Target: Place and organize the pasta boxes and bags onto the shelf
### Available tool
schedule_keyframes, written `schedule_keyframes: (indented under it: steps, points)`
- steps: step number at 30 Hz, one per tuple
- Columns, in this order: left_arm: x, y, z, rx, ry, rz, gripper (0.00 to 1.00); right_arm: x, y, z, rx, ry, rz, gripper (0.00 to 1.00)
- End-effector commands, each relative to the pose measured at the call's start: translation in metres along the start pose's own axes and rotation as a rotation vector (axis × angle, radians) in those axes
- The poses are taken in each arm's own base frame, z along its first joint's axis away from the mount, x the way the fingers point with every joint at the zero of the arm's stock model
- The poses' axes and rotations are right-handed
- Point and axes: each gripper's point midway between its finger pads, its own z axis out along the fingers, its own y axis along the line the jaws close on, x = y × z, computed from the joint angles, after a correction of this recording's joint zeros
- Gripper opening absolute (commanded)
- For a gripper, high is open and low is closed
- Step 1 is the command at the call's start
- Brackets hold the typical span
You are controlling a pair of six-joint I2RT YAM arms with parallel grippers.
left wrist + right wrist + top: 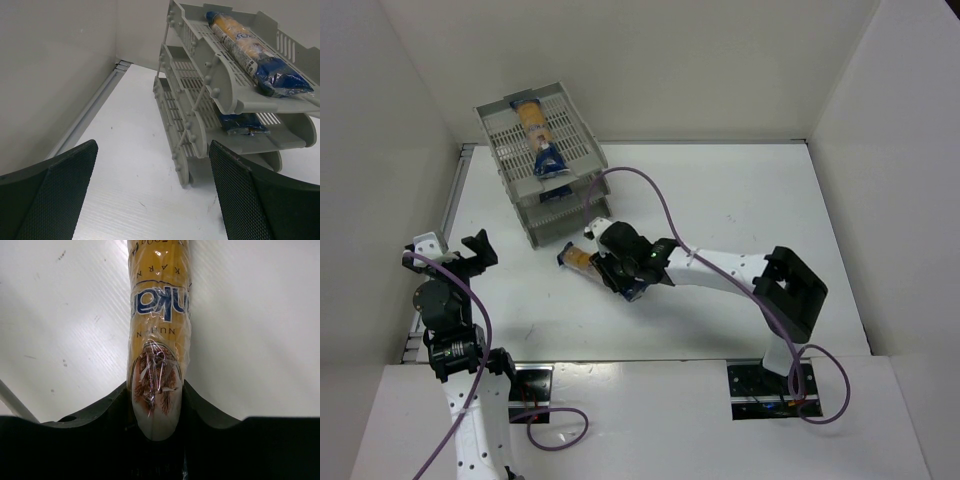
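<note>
The grey three-tier shelf [578,148] stands at the back left and also shows in the left wrist view [200,107]. One pasta bag [533,125] lies in its top tray, also seen from the left wrist [245,42]. A second bag [242,125] lies in the middle tray. My right gripper [607,268] is shut on a third pasta bag [579,260] just in front of the shelf, low over the table. In the right wrist view the bag [157,315] runs straight out between the gripper's [156,412] jaws. My left gripper [472,250] is open and empty, left of the shelf [152,200].
White walls close in the table on the left, back and right. A purple cable [660,205] arcs over the right arm [740,270]. A metal rail [95,112] runs along the left wall's foot.
</note>
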Motion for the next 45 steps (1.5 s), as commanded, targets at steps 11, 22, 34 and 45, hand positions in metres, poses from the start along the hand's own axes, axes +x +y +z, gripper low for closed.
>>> schedule_keyframes:
  steps: [11,22,34,45]
  points:
    - [-0.013,0.002,-0.002,-0.007,-0.053,0.023,0.99,-0.101,-0.006,-0.063,0.050,-0.368,0.027,0.00]
    - [-0.014,0.004,-0.002,-0.016,-0.055,0.024,0.99,-0.124,-0.008,-0.048,0.080,-0.421,0.125,0.00]
    - [-0.014,0.006,-0.002,-0.025,-0.056,0.025,0.99,-0.165,-0.028,0.006,0.158,-0.481,0.141,0.00]
    - [-0.014,0.008,-0.002,-0.034,-0.058,0.026,0.99,-0.164,-0.043,0.062,0.256,-0.445,0.173,0.45]
